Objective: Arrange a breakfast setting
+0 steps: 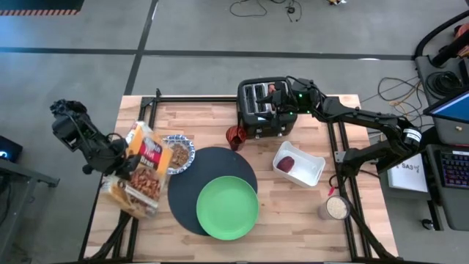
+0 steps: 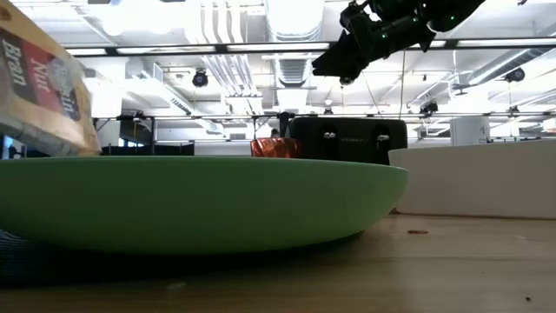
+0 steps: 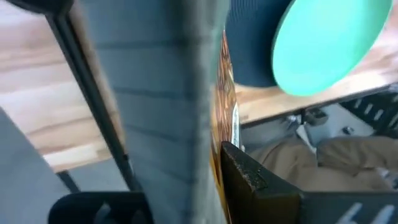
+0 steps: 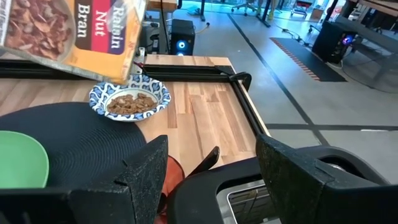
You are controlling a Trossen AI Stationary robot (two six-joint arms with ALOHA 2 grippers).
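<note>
Black woven mat (image 1: pixel 192 185) lies on the bench (image 1: pixel 220 117), well clear of both hands, and carries the lime-green plate (image 1: pixel 227 208) on its near edge. The toaster (image 1: pixel 262 108) stands directly below the right hand (image 1: pixel 282 97), whose fingers are partly open and grip nothing. We judge this hand is set to draw an item from a toaster slot: it should come down square over the slot, fingers either side of the item, and close only once they are past the slot rim. The white tray (image 1: pixel 314 172), holding the dark-red food lump (image 1: pixel 285 164), sits beside the toaster, toward the right arm's base.

The left hand (image 1: pixel 121 154) is clamped shut on a cereal box (image 1: pixel 145 170), tilted, its upper end beside the blue-and-white bowl (image 1: pixel 177 152). The bowl, touching the mat's edge, already holds cereal. For a clean finish we advise righting the box slowly and lifting it clear of the bowl rim before any sideways travel.

Items not confirmed:
- Toaster slots: contents hard to make out; something pale shows in the right wrist view, identity uncertain.
- Bagel and spoon: not located in any view.
- A reddish object (image 1: pixel 234 136) by the toaster's corner: nature unclear.
- Left hand's fingers: largely hidden by the box.
- Low view: plate blocks most of the bench.
</note>
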